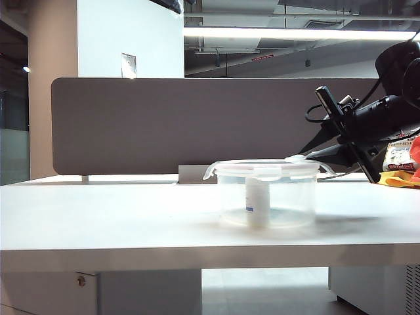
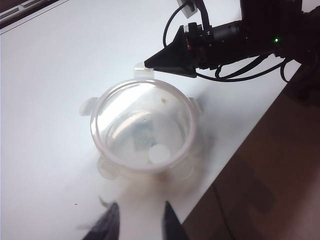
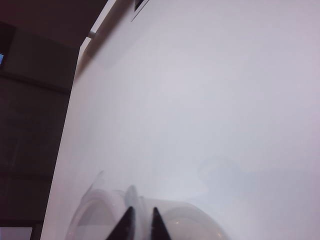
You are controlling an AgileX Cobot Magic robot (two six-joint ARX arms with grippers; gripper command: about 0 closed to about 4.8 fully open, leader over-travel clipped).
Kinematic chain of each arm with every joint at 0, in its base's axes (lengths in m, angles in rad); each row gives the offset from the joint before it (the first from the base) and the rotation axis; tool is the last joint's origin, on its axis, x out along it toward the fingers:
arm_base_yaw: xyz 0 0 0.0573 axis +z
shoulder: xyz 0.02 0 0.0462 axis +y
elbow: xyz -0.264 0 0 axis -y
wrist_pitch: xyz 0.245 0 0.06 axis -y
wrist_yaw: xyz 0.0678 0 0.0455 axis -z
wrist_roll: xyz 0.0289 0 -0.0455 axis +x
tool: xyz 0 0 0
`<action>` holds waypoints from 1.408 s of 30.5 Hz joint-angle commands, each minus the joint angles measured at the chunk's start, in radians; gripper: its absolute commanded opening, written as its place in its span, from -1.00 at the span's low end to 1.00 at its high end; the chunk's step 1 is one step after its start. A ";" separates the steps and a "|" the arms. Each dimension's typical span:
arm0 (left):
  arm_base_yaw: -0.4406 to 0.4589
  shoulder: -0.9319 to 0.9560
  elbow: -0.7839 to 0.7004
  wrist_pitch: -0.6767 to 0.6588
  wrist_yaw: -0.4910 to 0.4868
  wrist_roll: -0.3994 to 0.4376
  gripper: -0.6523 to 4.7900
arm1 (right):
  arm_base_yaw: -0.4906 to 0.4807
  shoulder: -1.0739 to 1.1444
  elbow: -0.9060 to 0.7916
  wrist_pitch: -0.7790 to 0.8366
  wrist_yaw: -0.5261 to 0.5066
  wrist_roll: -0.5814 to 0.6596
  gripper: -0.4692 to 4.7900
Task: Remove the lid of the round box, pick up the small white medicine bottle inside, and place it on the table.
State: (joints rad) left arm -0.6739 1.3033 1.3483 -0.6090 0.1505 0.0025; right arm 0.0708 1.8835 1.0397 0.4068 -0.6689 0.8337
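The round box (image 1: 267, 195) stands on the white desk (image 1: 131, 216), right of the middle in the exterior view, with the lid (image 1: 266, 166) on top of it and its clip tabs sticking out around the rim. Inside, the small white medicine bottle (image 1: 257, 203) stands upright on the floor of the box, its blue band showing through the clear wall; from above, the left wrist view shows its white cap (image 2: 159, 154) through the lid. The right end effector (image 1: 296, 158) reaches in from the right side of the scene, and its dark fingertips sit at a tab on the far right edge of the lid; in its own wrist view the fingers (image 3: 127, 225) stand narrowly apart with a lid tab between them, though whether they truly pinch it cannot be told. The left end effector (image 2: 139, 222) hangs above the desk, apart from the box, its two fingers parted and holding nothing. A dark partition panel (image 1: 164, 125) runs along the far edge of the desk.
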 commanded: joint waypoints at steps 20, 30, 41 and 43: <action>0.001 -0.006 0.002 0.004 -0.001 -0.003 -0.34 | 0.000 0.042 0.003 0.201 -0.110 0.131 -0.82; 0.001 -0.006 0.002 -0.003 0.003 -0.003 -0.34 | -0.002 0.045 0.003 0.113 -0.062 0.095 -0.13; 0.001 -0.006 0.002 0.006 0.003 -0.003 -0.34 | 0.010 0.072 0.003 0.099 -0.055 0.084 -0.14; 0.001 -0.006 0.002 0.010 0.003 -0.003 -0.34 | 0.012 0.072 0.004 0.100 -0.064 0.087 -0.14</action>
State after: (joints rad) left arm -0.6739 1.3029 1.3479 -0.6163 0.1501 0.0025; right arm 0.0795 1.9587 1.0401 0.4934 -0.7235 0.9226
